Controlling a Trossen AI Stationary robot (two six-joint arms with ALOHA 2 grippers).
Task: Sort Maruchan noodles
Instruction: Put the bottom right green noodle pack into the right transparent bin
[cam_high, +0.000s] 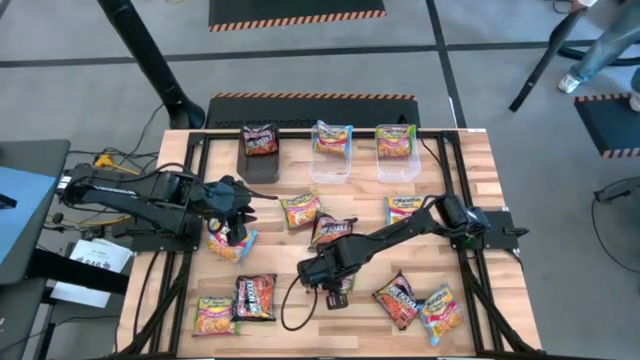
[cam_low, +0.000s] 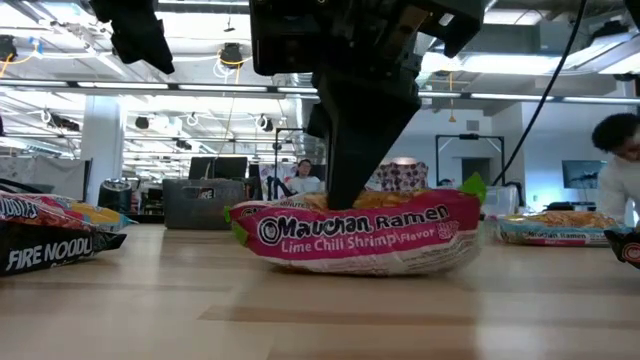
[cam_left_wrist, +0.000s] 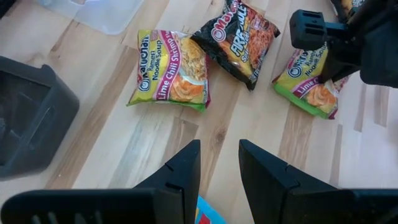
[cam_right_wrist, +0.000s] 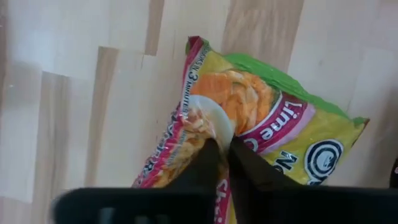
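Several Maruchan noodle packets lie flat on the wooden table (cam_high: 470, 170). My right gripper (cam_right_wrist: 222, 144) stands near the table's middle front, shut on a green-edged Lime Chili Shrimp packet (cam_right_wrist: 280, 134) that also shows in the low view (cam_low: 360, 235). My left gripper (cam_left_wrist: 221, 162) hovers open at the table's left over a blue-edged packet (cam_high: 232, 245), with nothing between its fingers. Farther off, another lime packet (cam_left_wrist: 174, 71) and a dark maroon packet (cam_left_wrist: 239, 34) lie side by side. My right gripper pinches the packet's upper film (cam_right_wrist: 208, 127) between its two fingers, near the middle of the picture side. The fingers come from above, pointing down. The film bulges up around them, and the packet's underside (cam_low: 350, 268) rests on the table.
At the far edge stand a black box (cam_high: 262, 160) with a maroon packet and two clear tubs (cam_high: 331, 170) (cam_high: 396, 170), each holding a packet. More packets lie near the front left (cam_high: 235, 305) and front right (cam_high: 415, 303). People are in the room beyond.
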